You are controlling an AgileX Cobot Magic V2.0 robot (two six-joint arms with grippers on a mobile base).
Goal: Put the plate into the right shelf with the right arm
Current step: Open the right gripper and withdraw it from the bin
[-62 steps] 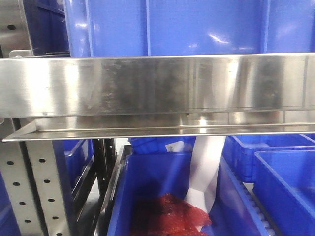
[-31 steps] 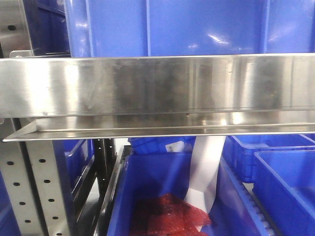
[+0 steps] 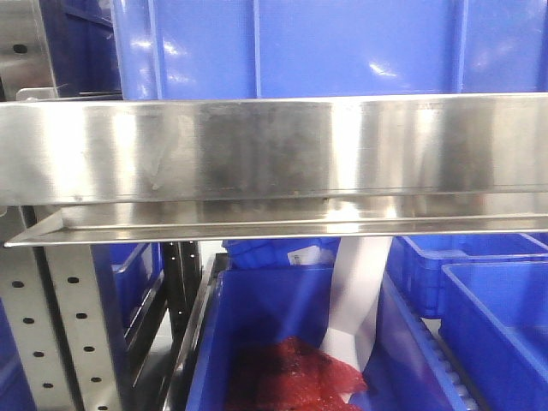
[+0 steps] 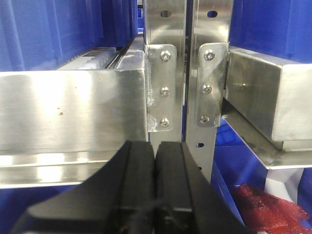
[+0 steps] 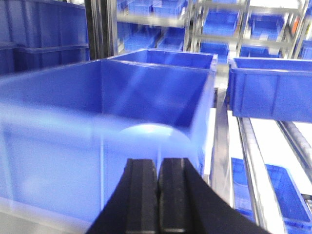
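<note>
The right shelf shows in the front view as a broad shiny steel lip (image 3: pixel 274 150) on a grey punched upright (image 3: pixel 73 325). In the left wrist view its lip (image 4: pixel 258 95) stands right of the uprights. My left gripper (image 4: pixel 155 146) is shut and empty, facing the uprights. My right gripper (image 5: pixel 158 163) is shut, its black fingers pressed together. Just beyond them a pale round blurred shape, the plate (image 5: pixel 148 132), shows against a large blue bin (image 5: pixel 122 92). I cannot tell whether it touches the fingers.
A blue bin (image 3: pixel 291 47) stands on the shelf above the lip. Below are more blue bins (image 3: pixel 492 300), one holding red mesh (image 3: pixel 295 368), and a white strip (image 3: pixel 358 291). A second steel lip (image 4: pixel 73 112) lies left of the uprights. Bins and racks (image 5: pixel 270 92) stand right of the right gripper.
In the front view only the bright reflections on the steel lip have shifted. The bins, the red mesh and the white strip have not moved.
</note>
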